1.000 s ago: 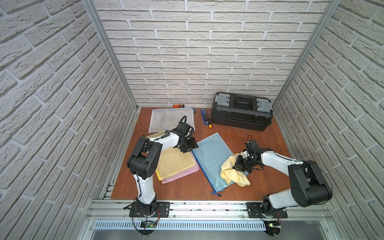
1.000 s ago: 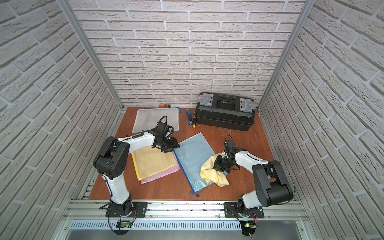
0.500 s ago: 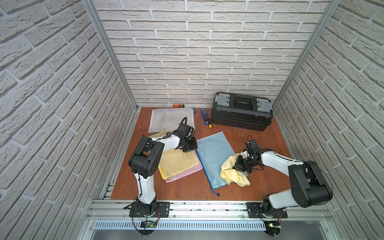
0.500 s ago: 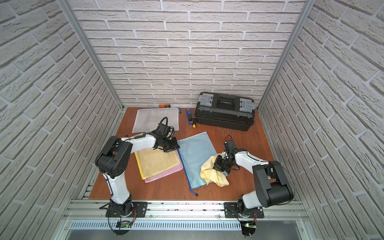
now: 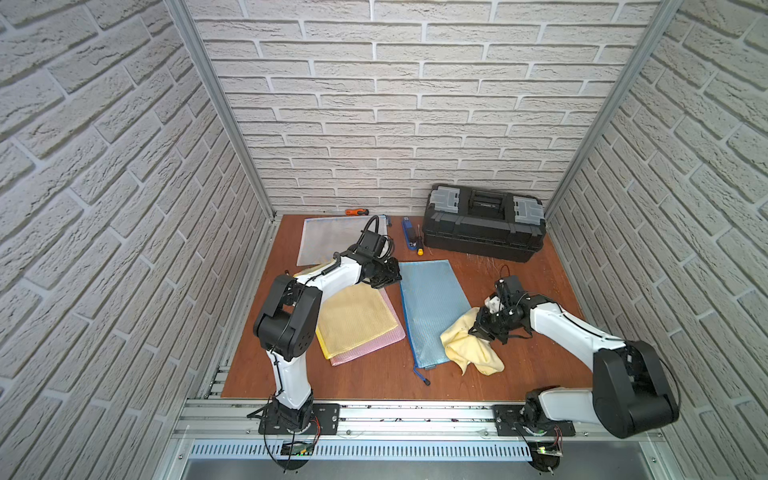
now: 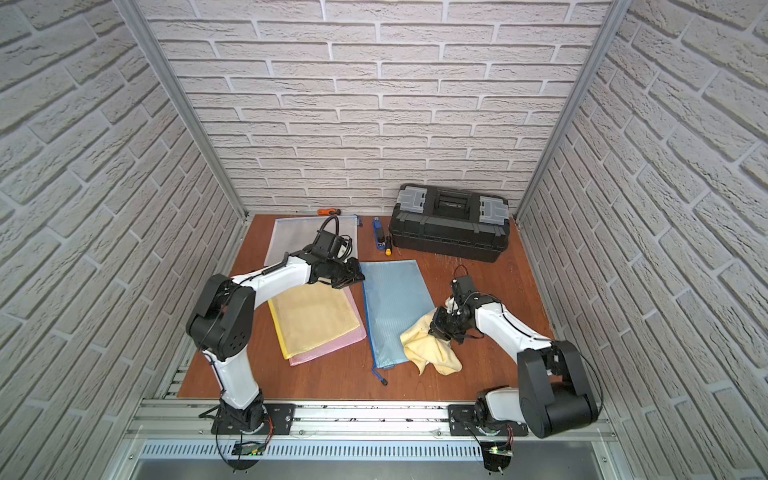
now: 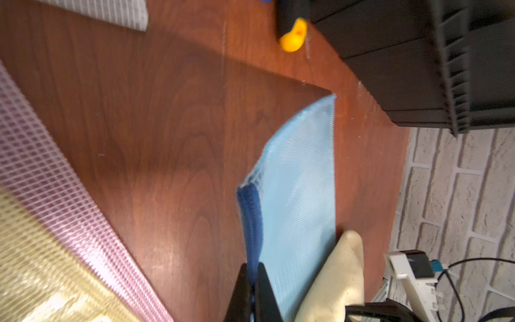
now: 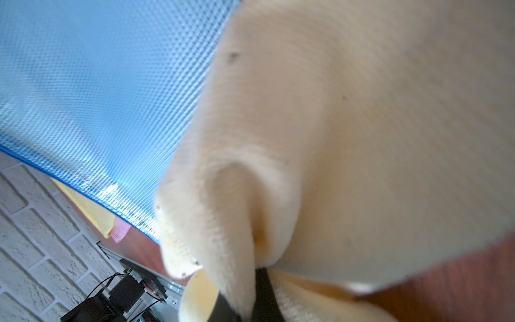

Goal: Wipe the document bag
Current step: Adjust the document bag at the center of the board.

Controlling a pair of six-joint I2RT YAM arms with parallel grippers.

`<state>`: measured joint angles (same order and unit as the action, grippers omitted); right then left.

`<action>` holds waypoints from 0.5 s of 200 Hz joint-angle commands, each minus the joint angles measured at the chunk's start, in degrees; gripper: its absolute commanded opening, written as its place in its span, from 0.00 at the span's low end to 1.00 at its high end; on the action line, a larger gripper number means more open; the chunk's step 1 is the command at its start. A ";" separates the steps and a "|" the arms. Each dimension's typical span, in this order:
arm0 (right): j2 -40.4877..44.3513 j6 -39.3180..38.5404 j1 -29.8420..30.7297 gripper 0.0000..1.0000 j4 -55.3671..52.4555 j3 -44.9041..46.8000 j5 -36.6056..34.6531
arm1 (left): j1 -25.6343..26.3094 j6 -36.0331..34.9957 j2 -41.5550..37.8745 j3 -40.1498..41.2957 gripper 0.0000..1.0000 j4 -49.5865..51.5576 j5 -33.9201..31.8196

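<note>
The blue mesh document bag lies flat mid-table in both top views. My left gripper sits at its far left corner. In the left wrist view the gripper is shut on the bag's dark blue zipper edge, which is lifted a little. My right gripper is shut on a pale yellow cloth that overlaps the bag's near right edge. In the right wrist view the cloth covers most of the gripper, beside the bag.
A yellow bag on a pink one lies left of the blue bag. A white mesh bag, an orange-handled tool and a blue tool are at the back. A black toolbox stands back right.
My left gripper closed on the blue bag's zipper edge at the far left corner and moved up and back, turning the bag. The right arm and cloth shifted a little.
</note>
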<state>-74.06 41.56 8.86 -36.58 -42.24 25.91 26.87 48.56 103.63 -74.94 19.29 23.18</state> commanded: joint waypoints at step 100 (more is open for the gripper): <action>10.78 -4.33 -7.52 0.02 -12.22 -16.09 -2.04 | 2.63 -14.18 -14.02 -34.47 0.01 34.34 -1.83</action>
<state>-64.29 38.52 2.74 -47.62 -57.54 24.16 25.19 35.09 87.31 -107.81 49.87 20.27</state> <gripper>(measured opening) 0.055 0.051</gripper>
